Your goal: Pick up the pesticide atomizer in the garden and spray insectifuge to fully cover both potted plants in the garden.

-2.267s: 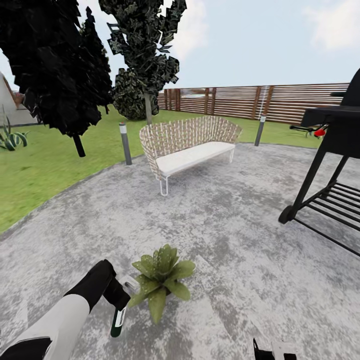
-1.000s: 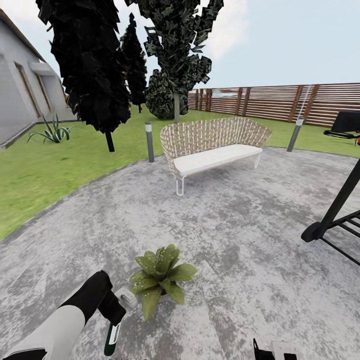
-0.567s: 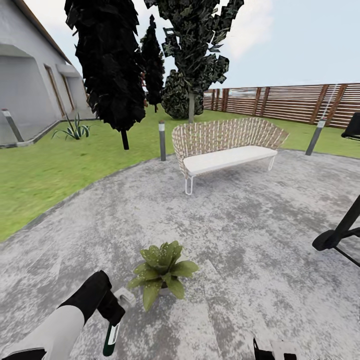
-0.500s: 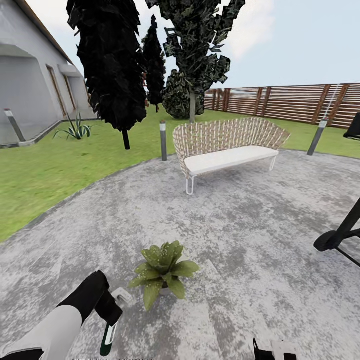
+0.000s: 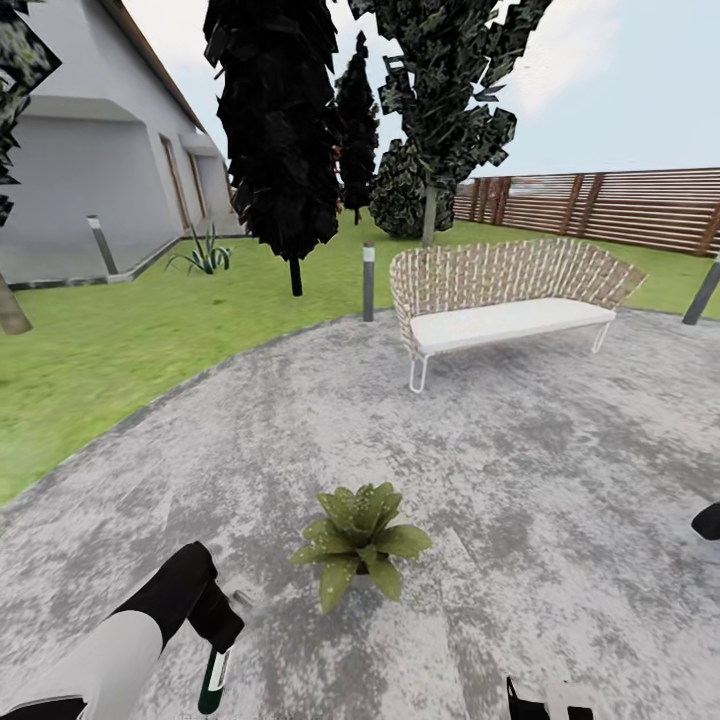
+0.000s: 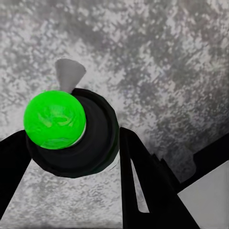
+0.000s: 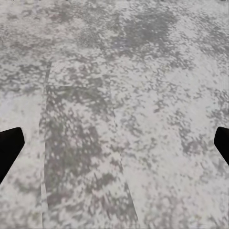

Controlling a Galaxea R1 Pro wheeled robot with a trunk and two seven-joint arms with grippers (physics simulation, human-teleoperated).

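At 7 o'clock in head view, our left tool (image 5: 212, 640) clamped on atomizer (image 5: 212, 680), long axis hanging down toward patio (image 5: 520, 480). Plant (image 5: 362, 528) at 2 o'clock from atomizer, near, apart; left arm nearer. Right tool (image 7: 114, 143) spread wide, empty.

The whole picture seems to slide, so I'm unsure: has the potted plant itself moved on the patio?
No. The plant sits in the same spot relative to the bench; both shifted right together, so the camera turned left.
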